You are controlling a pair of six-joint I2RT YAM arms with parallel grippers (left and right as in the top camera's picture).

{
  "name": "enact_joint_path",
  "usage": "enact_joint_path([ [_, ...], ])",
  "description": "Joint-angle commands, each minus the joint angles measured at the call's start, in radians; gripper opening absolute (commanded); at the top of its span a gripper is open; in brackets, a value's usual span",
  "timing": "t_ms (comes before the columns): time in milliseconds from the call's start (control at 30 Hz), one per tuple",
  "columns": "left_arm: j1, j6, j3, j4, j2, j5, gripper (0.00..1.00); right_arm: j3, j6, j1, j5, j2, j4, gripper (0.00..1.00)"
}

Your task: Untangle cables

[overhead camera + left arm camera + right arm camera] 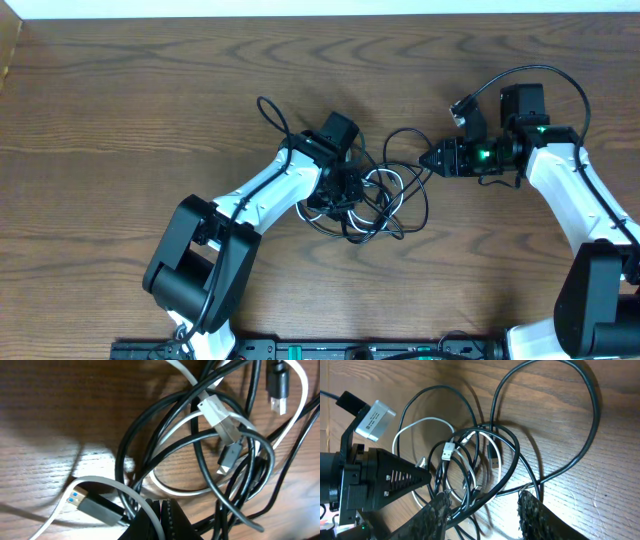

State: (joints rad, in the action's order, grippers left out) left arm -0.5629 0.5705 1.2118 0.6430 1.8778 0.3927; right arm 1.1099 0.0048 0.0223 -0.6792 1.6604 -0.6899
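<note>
Left pincer (pixel 345 190) is gripping the cables (pixel 215 410) knotted on the tabletop (pixel 120 100) — right pincer (pixel 485 502) is hovering open beside them. Untangling is seemingly just starting; next, pulling one strand free needs slow, opposing tension.

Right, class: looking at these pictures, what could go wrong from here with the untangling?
1. The left gripper is shut deep among the black cables; pulling could tighten their loops round the white cable.
2. The right gripper stands open beside them; closing on them may catch more than one.

The cables (pixel 382 200) lie heaped on the table (pixel 120 120) between left arm (pixel 265 190) and right arm (pixel 565 185).
</note>
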Motion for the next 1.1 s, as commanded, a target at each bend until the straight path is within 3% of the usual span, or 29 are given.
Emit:
enact_joint_path([
  [0,0.023,-0.097,0.024,0.019,-0.032,-0.028,0.07,0.002,0.002,-0.002,0.0,-0.01,-0.002,0.44],
  [300,0.049,-0.133,0.06,-0.012,-0.351,-0.149,0.07,0.002,0.002,-0.002,-0.001,-0.01,-0.002,0.45],
  [600,0.05,-0.125,0.064,-0.216,-0.662,-0.155,0.07,0.002,0.001,-0.002,-0.105,-0.01,0.03,0.44],
  [800,0.051,-0.068,0.068,-0.397,-0.763,-0.154,0.07,0.002,-0.002,-0.002,-0.304,-0.011,0.121,0.45],
  [1067,0.052,0.003,0.113,-0.528,-0.767,-0.154,0.07,0.002,-0.029,0.026,-0.565,-0.011,0.233,0.49],
])
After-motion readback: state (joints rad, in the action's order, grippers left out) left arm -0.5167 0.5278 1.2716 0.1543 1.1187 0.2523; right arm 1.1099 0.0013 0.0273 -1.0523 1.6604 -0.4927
